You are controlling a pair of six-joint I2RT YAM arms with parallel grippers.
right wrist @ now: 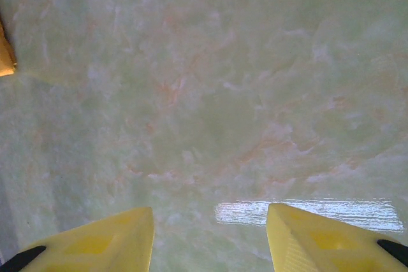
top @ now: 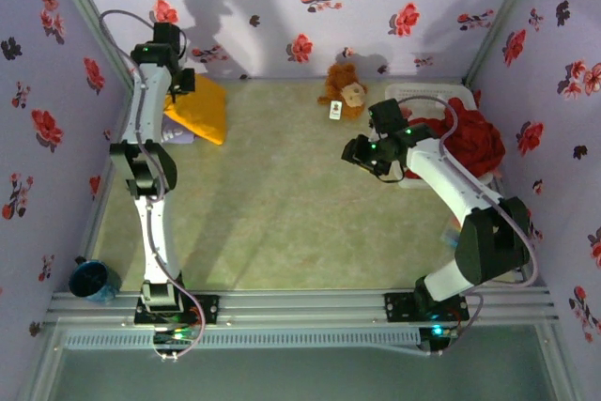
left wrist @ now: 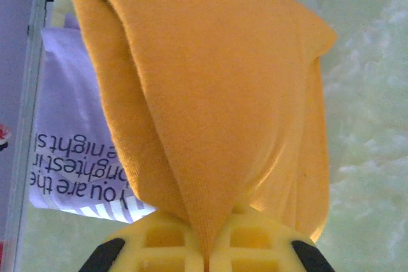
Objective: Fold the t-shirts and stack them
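Your left arm (top: 148,176) reaches up along the left side with its elbow bent. Your left tool (left wrist: 205,246) sits at the far left, its yellow fingers (left wrist: 255,246) pressed together and pinching a fold of the orange-yellow t-shirt (left wrist: 210,93). Your right arm (top: 460,190) bends inward from the right. Your right tool (right wrist: 209,221) hangs over the worktop (right wrist: 204,93) with its fingers parted and only bare surface between them.

A brown plush toy (top: 344,91) is seen by the back wall, beside a white basket (top: 423,92) in which red cloth (top: 471,140) is heaped. A blue mug (top: 92,281) is set at the near left corner.
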